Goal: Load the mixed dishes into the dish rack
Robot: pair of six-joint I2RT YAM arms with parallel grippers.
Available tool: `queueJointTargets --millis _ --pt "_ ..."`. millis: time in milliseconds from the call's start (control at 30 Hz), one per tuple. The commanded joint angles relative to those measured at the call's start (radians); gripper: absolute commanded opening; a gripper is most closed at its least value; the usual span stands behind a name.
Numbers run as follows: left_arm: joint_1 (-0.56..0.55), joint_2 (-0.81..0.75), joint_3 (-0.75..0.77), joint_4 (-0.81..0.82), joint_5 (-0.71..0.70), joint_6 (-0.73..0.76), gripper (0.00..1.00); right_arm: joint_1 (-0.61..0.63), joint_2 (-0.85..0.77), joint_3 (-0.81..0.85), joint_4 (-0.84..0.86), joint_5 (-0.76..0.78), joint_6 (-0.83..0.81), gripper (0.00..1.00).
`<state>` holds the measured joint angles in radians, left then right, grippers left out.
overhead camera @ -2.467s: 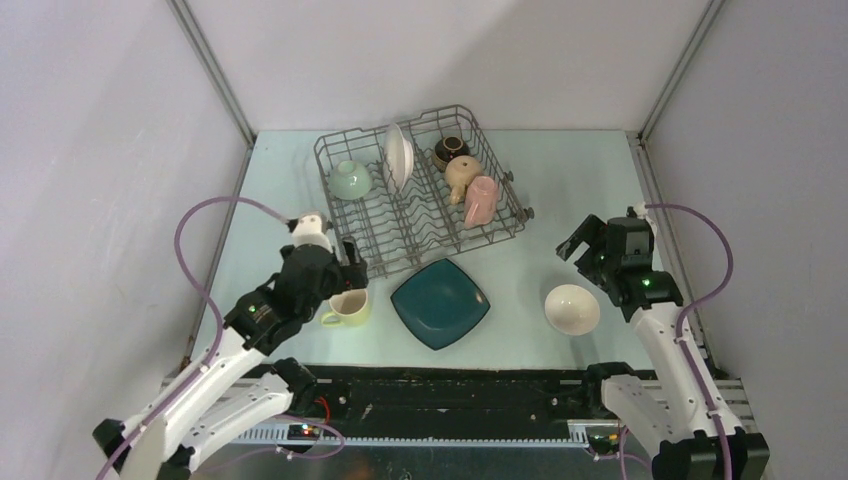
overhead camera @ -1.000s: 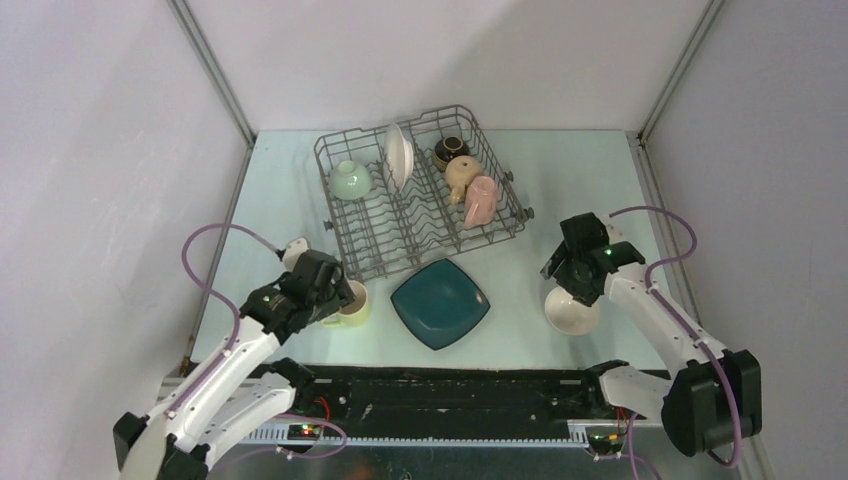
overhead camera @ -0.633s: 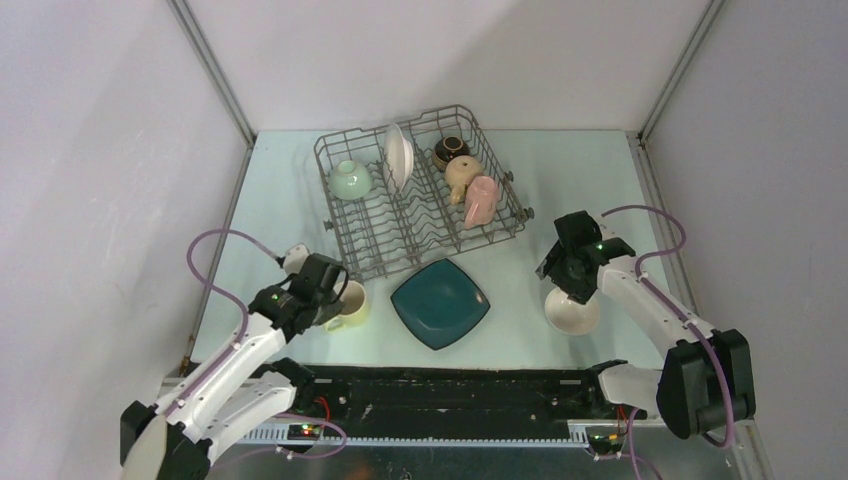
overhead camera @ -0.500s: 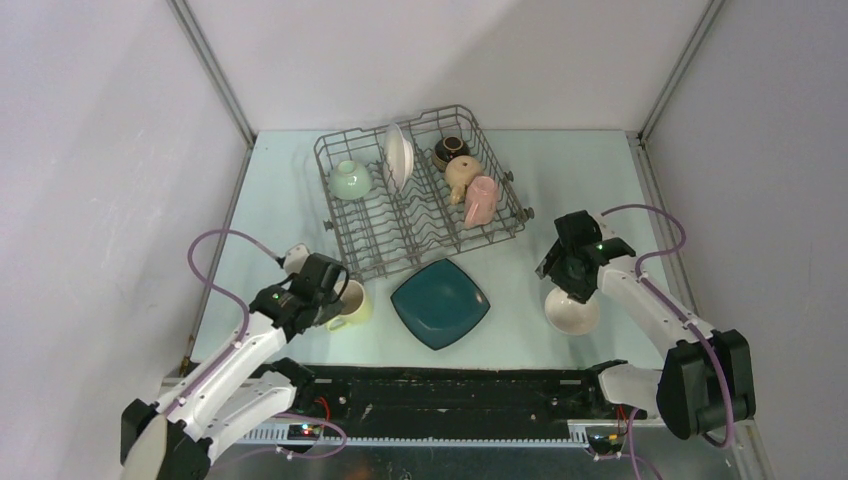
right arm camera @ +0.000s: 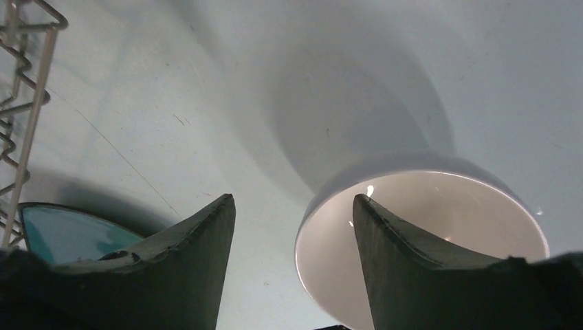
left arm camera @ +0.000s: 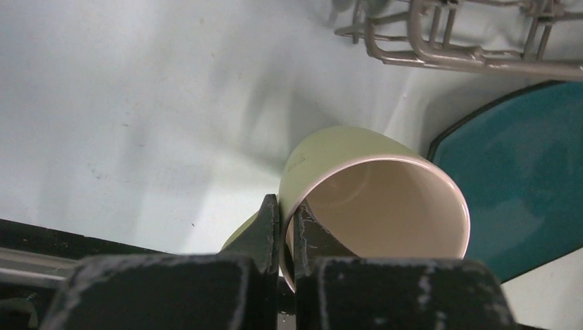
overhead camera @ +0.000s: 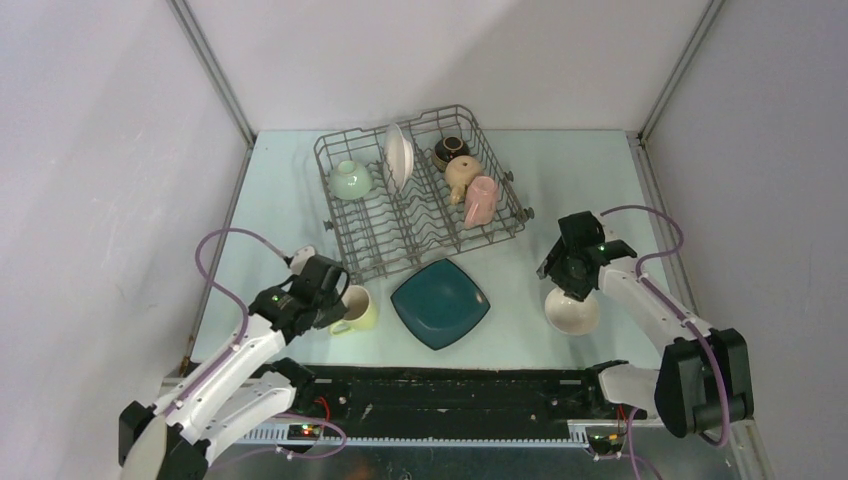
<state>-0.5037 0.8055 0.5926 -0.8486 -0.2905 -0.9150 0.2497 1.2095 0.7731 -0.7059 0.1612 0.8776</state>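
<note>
Off the pale table [overhead camera: 560,180], lift level the yellow mug [left arm camera: 344,158] your left claw [left arm camera: 285,227] pinches; right claw [right arm camera: 292,206] gapes astride the white bowl [right arm camera: 426,206].

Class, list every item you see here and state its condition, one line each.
left claw, shut on the yellow mug's wall
yellow mug, upright, gripped
right claw, open astride the white bowl's rim
white bowl, upright on the table, ungripped
teal plate, flat on the table
dish rack, partly loaded
white plate, on edge in the rack
</note>
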Motion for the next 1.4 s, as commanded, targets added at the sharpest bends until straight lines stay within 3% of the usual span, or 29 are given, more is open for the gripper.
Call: queueJointTargets --millis 0,133,200,267,300,567,633,700,733,833,1033,1167,1367 --pt "-0.056 0.024 0.055 0.066 0.045 0.047 0.0 0.009 0.042 -0.015 0.077 -0.062 -0.016 0.65" --pt "-0.1 0.049 0.06 0.086 0.04 0.044 0.0 0.026 0.048 -0.015 0.082 -0.062 -0.015 0.56" --pt "-0.119 0.058 0.052 0.128 0.049 0.046 0.0 0.028 0.043 -0.015 0.085 -0.063 -0.019 0.35" --pt "-0.138 0.075 0.045 0.159 0.061 0.045 0.0 0.026 0.036 -0.015 0.087 -0.07 -0.025 0.06" --pt "-0.149 0.089 0.046 0.168 0.068 0.044 0.0 0.024 0.026 -0.015 0.088 -0.076 -0.026 0.02" --pt "-0.189 0.152 0.074 0.202 0.038 0.044 0.0 0.015 -0.028 -0.015 0.102 -0.092 -0.051 0.0" --pt "-0.19 0.154 0.094 0.166 -0.012 0.047 0.0 0.016 -0.027 -0.015 0.111 -0.1 -0.064 0.12" --pt "-0.19 0.154 0.109 0.127 -0.048 0.048 0.0 0.031 -0.035 -0.015 0.134 -0.116 -0.101 0.39" --pt "-0.19 0.153 0.112 0.114 -0.057 0.054 0.0 0.053 -0.055 -0.015 0.154 -0.123 -0.134 0.58" --pt "-0.189 0.152 0.109 0.106 -0.065 0.06 0.0 0.112 -0.108 -0.015 0.202 -0.134 -0.204 0.77" --pt "-0.188 0.15 0.115 0.086 -0.104 0.067 0.0 0.207 -0.111 0.043 0.226 -0.223 -0.288 0.79" --pt "-0.188 0.151 0.116 0.084 -0.121 0.074 0.0 0.255 0.013 0.045 0.301 -0.409 -0.311 0.78" --pt "-0.188 0.158 0.099 0.113 -0.108 0.08 0.0 0.276 0.18 0.019 0.431 -0.511 -0.315 0.78"
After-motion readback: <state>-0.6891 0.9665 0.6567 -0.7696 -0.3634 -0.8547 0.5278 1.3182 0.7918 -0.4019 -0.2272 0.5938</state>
